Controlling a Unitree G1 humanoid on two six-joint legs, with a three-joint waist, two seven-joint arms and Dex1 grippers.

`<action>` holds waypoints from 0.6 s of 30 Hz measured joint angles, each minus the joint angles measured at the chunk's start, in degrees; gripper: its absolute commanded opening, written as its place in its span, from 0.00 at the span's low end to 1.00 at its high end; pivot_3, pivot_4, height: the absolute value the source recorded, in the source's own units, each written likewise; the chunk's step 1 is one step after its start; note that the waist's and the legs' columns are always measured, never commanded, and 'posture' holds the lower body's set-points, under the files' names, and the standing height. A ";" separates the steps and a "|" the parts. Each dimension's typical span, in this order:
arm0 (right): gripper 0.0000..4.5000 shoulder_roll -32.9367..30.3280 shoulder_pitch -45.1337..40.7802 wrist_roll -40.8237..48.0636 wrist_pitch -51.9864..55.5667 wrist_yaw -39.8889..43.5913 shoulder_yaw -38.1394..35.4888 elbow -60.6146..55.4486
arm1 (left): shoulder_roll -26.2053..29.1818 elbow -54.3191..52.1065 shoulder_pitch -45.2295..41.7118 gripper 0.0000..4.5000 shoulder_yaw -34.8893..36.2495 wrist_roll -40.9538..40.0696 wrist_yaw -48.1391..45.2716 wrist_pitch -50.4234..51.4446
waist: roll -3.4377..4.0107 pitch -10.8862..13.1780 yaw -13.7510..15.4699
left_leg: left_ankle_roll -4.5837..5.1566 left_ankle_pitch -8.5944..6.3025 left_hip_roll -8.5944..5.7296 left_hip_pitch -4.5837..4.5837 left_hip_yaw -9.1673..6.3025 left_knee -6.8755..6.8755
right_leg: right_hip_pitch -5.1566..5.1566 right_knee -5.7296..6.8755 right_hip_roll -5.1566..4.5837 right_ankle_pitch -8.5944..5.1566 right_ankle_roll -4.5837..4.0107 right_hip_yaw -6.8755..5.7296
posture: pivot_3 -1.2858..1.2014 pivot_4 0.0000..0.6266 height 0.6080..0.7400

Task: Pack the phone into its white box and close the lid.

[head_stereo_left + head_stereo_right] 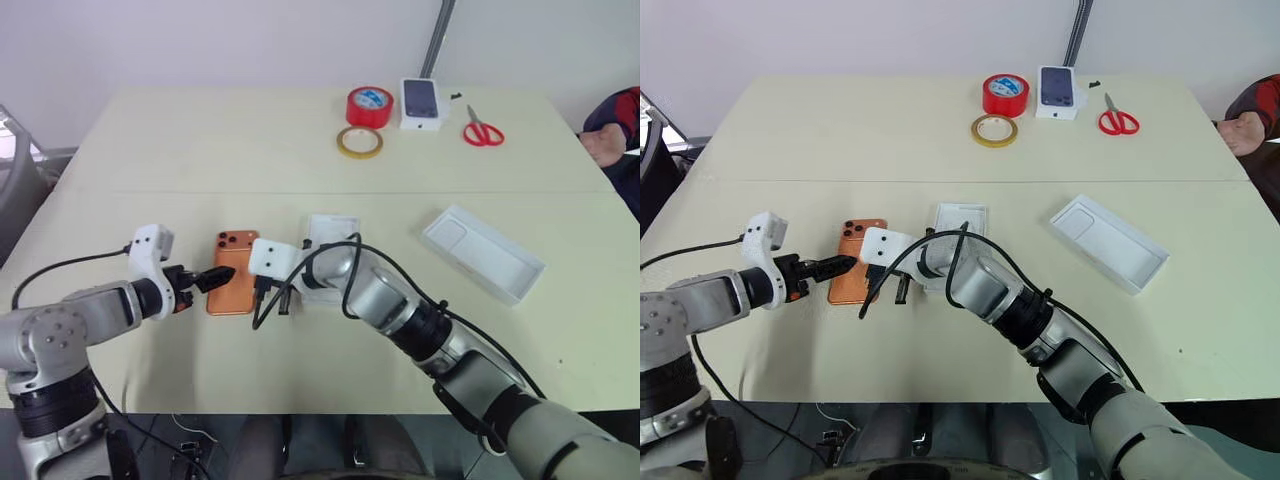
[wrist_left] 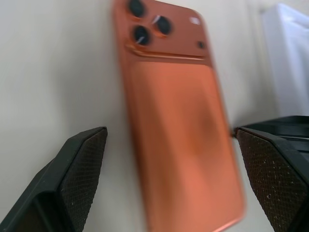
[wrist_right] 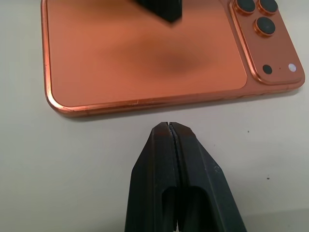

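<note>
The flat copper-orange smartphone (image 1: 233, 272), rounded at the corners and lying back-up with its three black lenses at the far end, rests on the cream table (image 1: 200, 140) between the two arms, its long axis running away from the robot toward the far edge. The left gripper (image 1: 214, 277) comes in from the phone's left long side with its two black fingers spread wide; in the left wrist view the textured pads (image 2: 82, 169) stand to either side of the phone's near half, with nothing clamped. The right gripper (image 3: 172, 145) sits on the opposite long side with its fingers pressed together, the joined tip resting on the table just beside the phone's edge and apart from it, holding nothing. Both are close, but only the left one stands ready to take hold, and I would judge it the likelier to make the pick across the short width, while the shut right tip looks placed to steady or nudge the edge. Behind the right wrist, just to the phone's right, lies a small white cardboard tray (image 1: 332, 232), partly covered by the arm; I cannot tell whether it is the box base or an insert. A longer shallow white cardboard shell (image 1: 483, 253) lies well apart to the right, angled across the table.
</note>
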 measured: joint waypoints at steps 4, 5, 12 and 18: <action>0.00 -0.27 0.00 -0.09 0.00 0.14 -0.05 -0.04 | -2.11 -0.92 -0.09 0.99 0.04 -0.22 0.95 0.31 | 0.02 -0.03 0.19 | -0.01 0.01 -0.01 0.01 0.00 0.00 | 0.02 0.00 -0.02 0.00 0.00 0.00 | 0.52 0.24 1.00; 0.00 -0.44 0.01 -0.12 0.00 0.19 -0.06 -0.09 | -2.45 -1.01 -0.11 0.99 0.05 -0.26 1.15 0.31 | 0.01 -0.05 0.23 | -0.02 0.01 -0.03 0.02 0.00 0.00 | 0.03 -0.01 -0.03 0.00 0.00 0.00 | 0.52 0.24 1.00; 0.00 -3.34 0.08 -0.17 0.12 0.49 -0.63 -1.31 | -6.49 0.23 -1.23 0.99 0.75 -3.85 4.96 0.36 | 0.00 -0.08 0.57 | -0.01 0.00 -0.10 0.02 -0.10 0.05 | 0.14 -0.06 -0.10 0.00 0.00 -0.09 | 0.52 0.24 1.00; 0.00 -3.52 0.55 -0.29 0.25 0.29 -0.91 -1.92 | -7.85 2.32 -2.55 0.99 0.74 -8.29 7.78 1.31 | -0.01 -0.08 0.27 | -0.01 0.01 -0.09 0.02 -0.11 0.04 | 0.12 -0.06 -0.08 0.00 0.00 -0.09 | 0.52 0.24 1.00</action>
